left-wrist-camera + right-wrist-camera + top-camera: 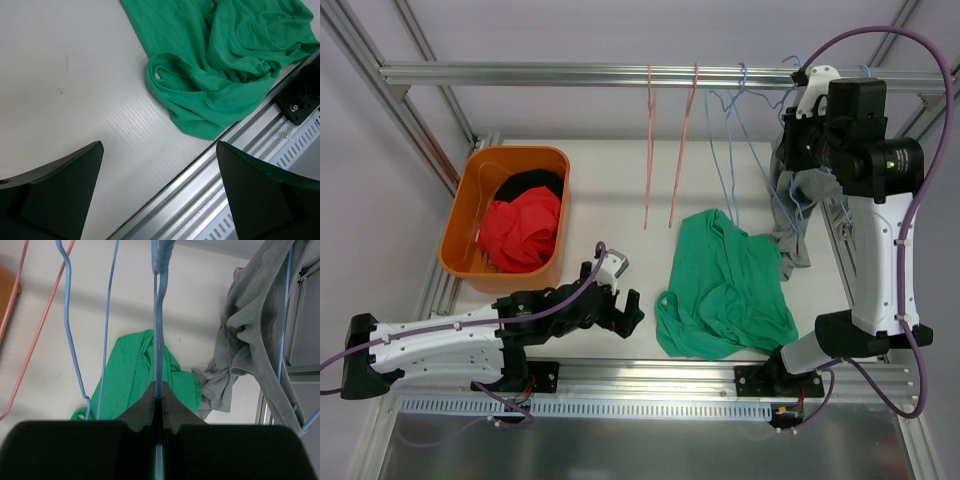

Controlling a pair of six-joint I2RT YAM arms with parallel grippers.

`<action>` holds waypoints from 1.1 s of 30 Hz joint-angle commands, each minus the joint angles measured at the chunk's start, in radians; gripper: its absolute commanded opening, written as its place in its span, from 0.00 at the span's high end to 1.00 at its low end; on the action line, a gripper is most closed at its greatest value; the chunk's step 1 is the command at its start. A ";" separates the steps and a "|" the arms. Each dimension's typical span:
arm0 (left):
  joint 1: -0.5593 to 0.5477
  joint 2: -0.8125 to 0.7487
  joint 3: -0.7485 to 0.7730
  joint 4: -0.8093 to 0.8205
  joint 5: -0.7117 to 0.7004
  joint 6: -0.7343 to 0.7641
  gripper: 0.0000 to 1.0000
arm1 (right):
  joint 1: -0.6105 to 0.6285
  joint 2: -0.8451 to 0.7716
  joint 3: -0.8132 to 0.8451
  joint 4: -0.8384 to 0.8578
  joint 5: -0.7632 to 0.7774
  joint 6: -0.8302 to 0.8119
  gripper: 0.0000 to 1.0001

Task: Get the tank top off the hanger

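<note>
Over on the left, the left end effector (623, 300) is sitting low over the desk (610, 190), jaws spread wide, gripping nothing. Just beside it the green tank top (725, 290) is lying crumpled on the desk, off any hanger, so the removal is looking done. It is crowding the near rail (650, 375), with open room lying toward the back. On the right, the right end effector (159, 405) is clenching the bare blue hanger (158, 340), a grey garment (255, 340) dangling alongside.

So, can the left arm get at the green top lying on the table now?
Probably yes: the left gripper is open, close beside the green top, with only bare table between them.
</note>
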 commanded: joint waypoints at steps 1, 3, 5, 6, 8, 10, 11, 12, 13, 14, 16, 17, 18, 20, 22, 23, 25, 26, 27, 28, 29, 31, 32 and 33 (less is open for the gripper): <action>-0.002 -0.008 -0.008 -0.002 0.033 0.030 0.01 | -0.011 -0.005 0.071 0.071 0.004 -0.030 1.00; -0.002 0.010 -0.004 -0.002 0.040 0.032 0.01 | -0.020 0.021 0.095 0.072 0.043 -0.036 1.00; -0.002 0.023 0.001 -0.002 0.043 0.031 0.01 | -0.024 0.037 0.100 0.071 0.060 -0.041 1.00; -0.002 0.039 0.001 0.000 0.045 0.031 0.01 | -0.024 0.043 0.097 0.068 0.067 -0.044 1.00; -0.002 0.058 0.009 -0.002 0.048 0.031 0.01 | -0.024 0.051 0.072 0.068 0.090 -0.047 1.00; -0.002 0.079 0.018 -0.002 0.054 0.034 0.01 | -0.024 0.064 0.052 0.059 0.095 -0.050 1.00; -0.003 0.086 0.023 0.000 0.054 0.035 0.01 | -0.024 0.069 0.040 0.056 0.092 -0.051 1.00; -0.003 0.093 0.027 -0.002 0.057 0.037 0.01 | -0.024 0.074 0.017 0.053 0.093 -0.050 1.00; -0.003 0.098 0.036 0.000 0.060 0.038 0.01 | -0.024 0.071 0.002 0.051 0.093 -0.050 1.00; -0.003 0.106 0.042 0.001 0.062 0.040 0.01 | -0.024 0.068 -0.026 0.052 0.093 -0.050 1.00; -0.005 0.115 0.058 0.003 0.071 0.043 0.01 | -0.024 0.057 -0.052 0.054 0.095 -0.048 1.00; -0.010 0.121 0.062 0.006 0.076 0.046 0.01 | -0.024 0.057 -0.061 0.054 0.096 -0.050 1.00; -0.013 0.133 0.069 0.009 0.080 0.049 0.01 | -0.025 0.055 -0.069 0.054 0.096 -0.048 1.00; -0.019 0.153 0.090 0.026 0.091 0.055 0.01 | -0.031 0.054 -0.098 0.054 0.086 -0.044 1.00; -0.034 0.196 0.114 0.043 0.093 0.061 0.01 | -0.040 0.046 -0.118 0.054 0.064 -0.035 1.00; -0.039 0.213 0.125 0.059 0.088 0.061 0.01 | -0.042 0.040 -0.124 0.056 0.060 -0.030 1.00; -0.045 0.267 0.157 0.072 0.065 0.049 0.01 | -0.042 0.022 -0.147 0.066 0.049 -0.019 0.88; -0.045 0.288 0.168 0.096 0.051 0.047 0.01 | -0.042 -0.004 -0.158 0.069 0.047 -0.013 0.48; -0.045 0.331 0.177 0.110 0.044 0.046 0.01 | -0.042 -0.020 -0.165 0.075 0.047 -0.008 0.23; -0.045 0.355 0.203 0.124 0.034 0.047 0.01 | -0.042 -0.037 -0.173 0.077 0.050 -0.007 0.07; -0.045 0.380 0.219 0.139 0.025 0.050 0.01 | -0.043 -0.076 -0.191 0.079 0.053 0.001 0.01; -0.045 0.464 0.271 0.167 0.007 0.052 0.01 | -0.045 -0.119 -0.213 0.083 0.081 0.007 0.01; -0.045 0.490 0.286 0.179 0.001 0.053 0.01 | -0.045 -0.141 -0.240 0.083 0.090 0.009 0.01; -0.045 0.545 0.299 0.214 -0.012 0.055 0.01 | -0.045 -0.190 -0.256 0.083 0.104 0.016 0.00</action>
